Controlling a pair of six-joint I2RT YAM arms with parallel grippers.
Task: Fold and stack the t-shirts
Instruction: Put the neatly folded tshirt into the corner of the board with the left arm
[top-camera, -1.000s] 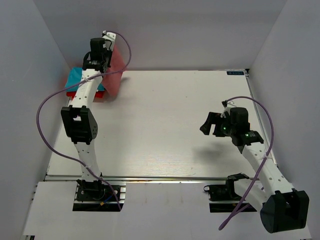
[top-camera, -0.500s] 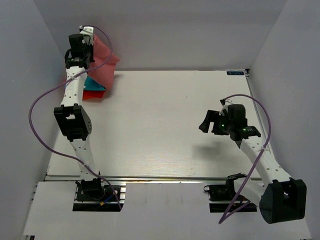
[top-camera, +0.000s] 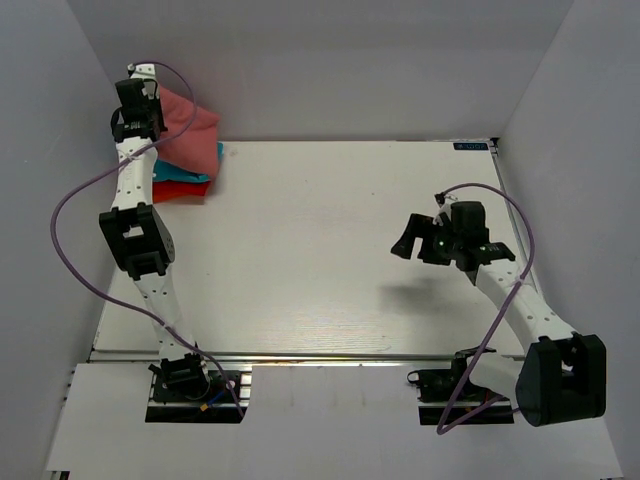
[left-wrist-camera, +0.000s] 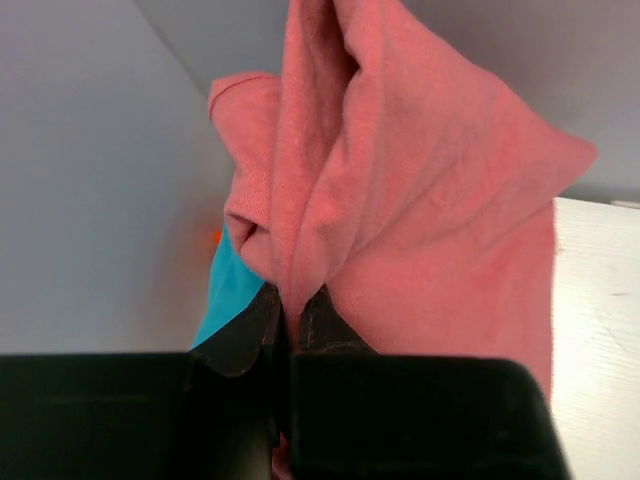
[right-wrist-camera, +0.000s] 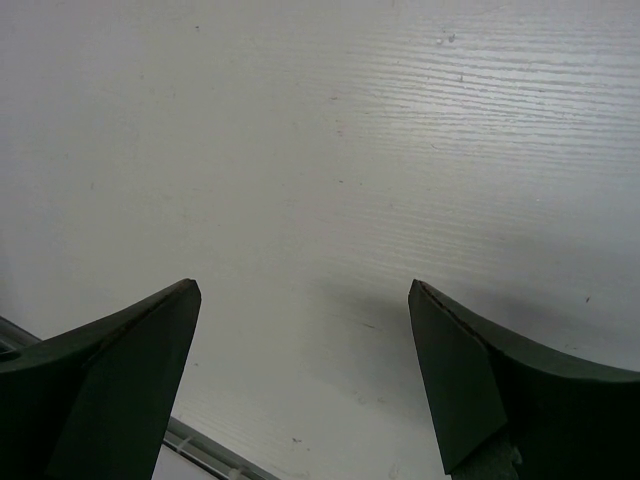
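- The left claw (left-wrist-camera: 290, 318) is nearly shut. It pinches a bunched-up bit of the pink t-shirt (top-camera: 186, 122), and the cloth hangs down from it in soft folds.
- A second ago this claw held the pink t-shirt a little to the right of the pile. Now the arm has swung to the left, into the far left corner of the surface (top-camera: 320, 250).
- So the pink t-shirt now hangs right over the pile. Its low edge looks like it touches the top of the pile (I cannot be sure from up here).
- The pile has two folded shirts. The turquoise t-shirt (top-camera: 206, 160) lies on top of the orange-red t-shirt (top-camera: 180, 188).
- I think this means the pink one is about to be laid on the pile. It still looks bunched and not folded flat, so it may land in a messy lump.
- The right claw (top-camera: 414, 240) is wide open and holds nothing. It hangs over bare surface on the right side, well apart from the shirts. It has crept only a tiny bit to the left in the last second.
- I see no box, basket or tray. The pile in the corner is the only place where the shirts are kept.
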